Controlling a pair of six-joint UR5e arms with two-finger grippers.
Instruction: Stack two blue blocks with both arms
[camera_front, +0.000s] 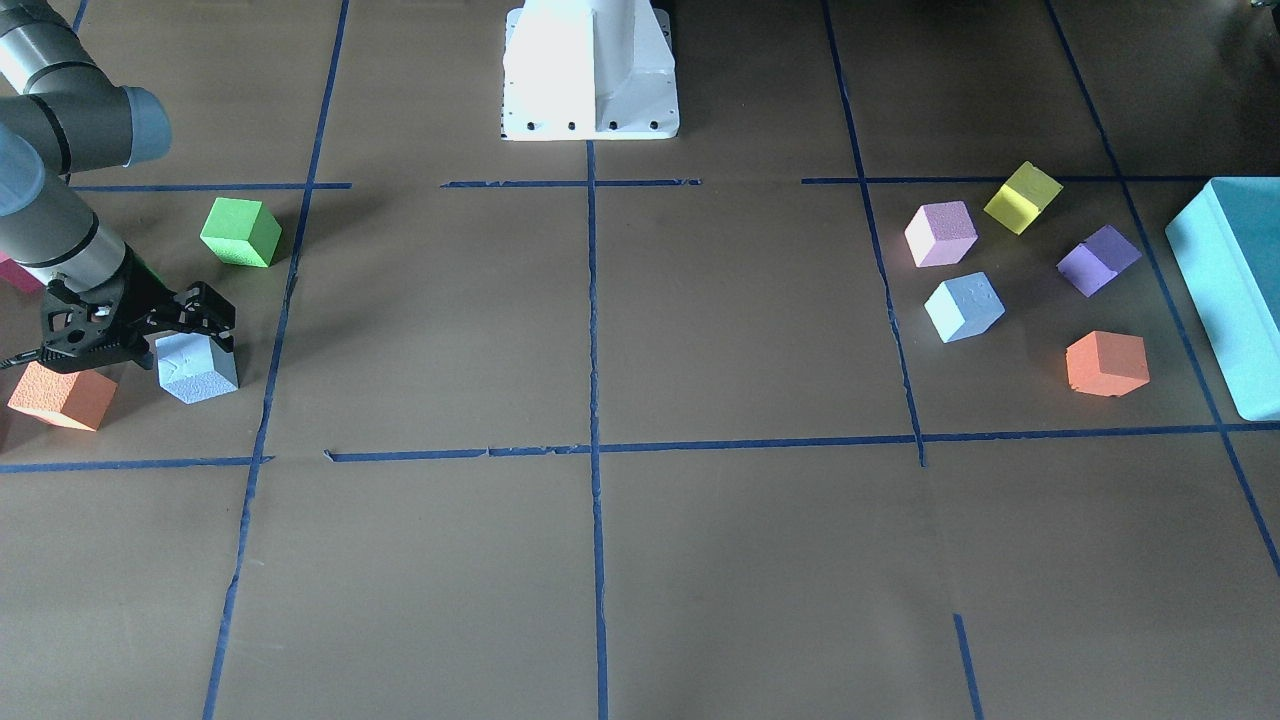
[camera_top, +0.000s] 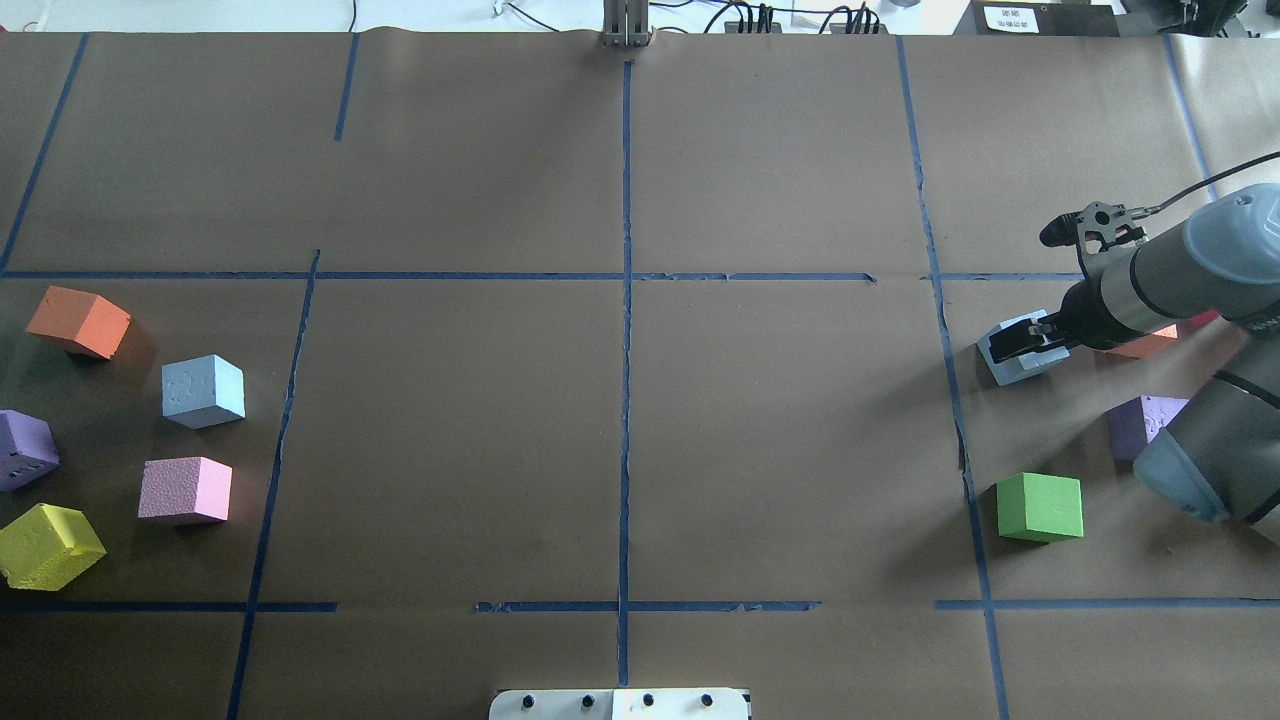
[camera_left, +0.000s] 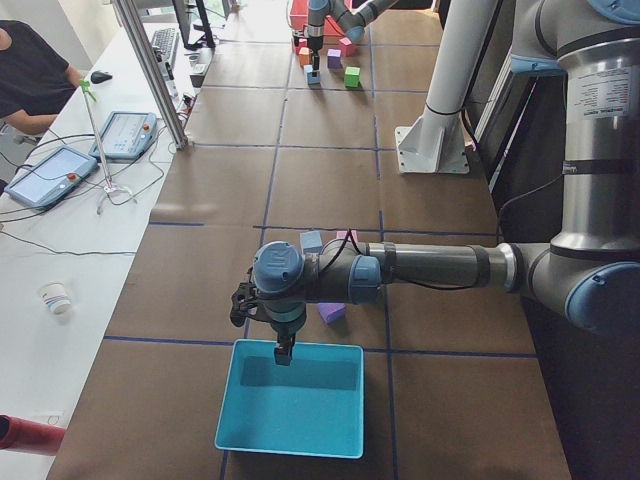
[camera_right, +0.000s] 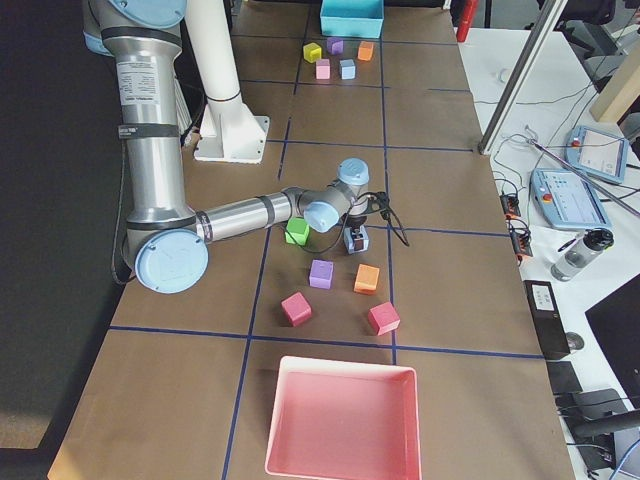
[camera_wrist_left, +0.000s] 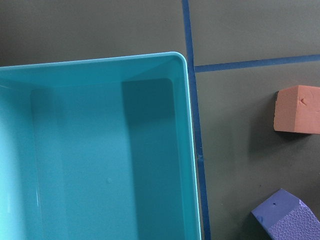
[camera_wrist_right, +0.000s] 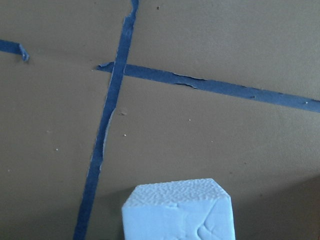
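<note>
One pale blue block (camera_front: 197, 367) lies at the robot's right side of the table. My right gripper (camera_front: 192, 340) stands over it with a finger on each side, wide open; the block seems to rest on the paper. It also shows in the overhead view (camera_top: 1012, 360) and fills the bottom of the right wrist view (camera_wrist_right: 177, 212). The second blue block (camera_front: 964, 307) lies free on the left side, also seen in the overhead view (camera_top: 203, 391). My left gripper (camera_left: 283, 352) hangs over the teal box (camera_left: 300, 405); I cannot tell if it is open or shut.
A green cube (camera_front: 241, 232) and an orange cube (camera_front: 62, 396) lie close to the right gripper. Pink (camera_front: 940, 234), yellow (camera_front: 1022, 197), purple (camera_front: 1098, 260) and orange (camera_front: 1107, 364) cubes surround the second blue block. A pink tray (camera_right: 340, 425) stands at the right end.
</note>
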